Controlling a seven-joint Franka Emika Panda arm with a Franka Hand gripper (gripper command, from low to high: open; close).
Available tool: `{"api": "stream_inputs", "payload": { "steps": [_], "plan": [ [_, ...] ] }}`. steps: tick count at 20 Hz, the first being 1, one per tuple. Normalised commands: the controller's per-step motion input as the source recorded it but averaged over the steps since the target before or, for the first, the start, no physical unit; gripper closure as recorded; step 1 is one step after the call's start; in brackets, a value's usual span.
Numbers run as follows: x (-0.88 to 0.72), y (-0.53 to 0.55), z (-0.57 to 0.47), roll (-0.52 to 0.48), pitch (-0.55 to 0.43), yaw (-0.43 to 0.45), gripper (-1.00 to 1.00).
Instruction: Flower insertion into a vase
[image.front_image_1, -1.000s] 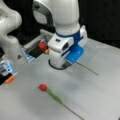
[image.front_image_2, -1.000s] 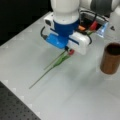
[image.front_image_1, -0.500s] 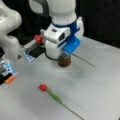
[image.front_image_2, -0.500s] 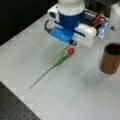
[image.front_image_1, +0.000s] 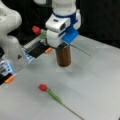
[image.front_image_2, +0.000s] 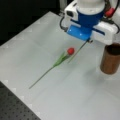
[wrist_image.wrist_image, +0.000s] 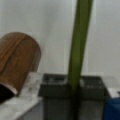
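Observation:
My gripper (image.front_image_1: 60, 43) is shut on the green stem (wrist_image.wrist_image: 78, 37) of a red flower (image.front_image_1: 36, 30), held crosswise above the table. Its stem end sticks out past the blue wrist part (image.front_image_2: 77, 51). The dark brown vase (image.front_image_1: 63, 56) stands upright right under the gripper in a front view; in a front view the vase (image.front_image_2: 110, 60) is just below and to the right of the gripper (image.front_image_2: 96, 37). The wrist view shows the vase (wrist_image.wrist_image: 17, 67) close on the left. A second red flower (image.front_image_1: 43, 87) lies flat on the table (image.front_image_2: 70, 51).
A second white arm (image.front_image_1: 10, 37) stands at a front view's left, with a dark tray (image.front_image_1: 37, 48) and orange pieces (image.front_image_1: 10, 79) beside it. A black perforated board (image.front_image_2: 15, 107) borders the table at a front view's bottom left.
My gripper has carried the held flower across the table toward the vase and now hangs beside it. The flower lying on the table has not moved.

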Motion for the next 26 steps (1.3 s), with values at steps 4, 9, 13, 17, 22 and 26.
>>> {"api": "stream_inputs", "payload": {
  "steps": [4,9,13,17,22,26],
  "plan": [
    [-0.67,0.25,-0.03,0.123,-0.14,-0.149,1.0],
    [-0.57,0.23,-0.04,0.137,-0.106,-0.17,1.0],
    [-0.41,0.28,-0.07,0.113,-0.067,-0.18,1.0],
    [-0.39,0.43,-0.05,0.07,-0.015,-0.184,1.0],
    [-0.45,0.45,-0.05,0.032,-0.003,-0.14,1.0],
    [-0.5,0.23,-0.07,0.057,-0.02,-0.088,1.0]
  ]
}}
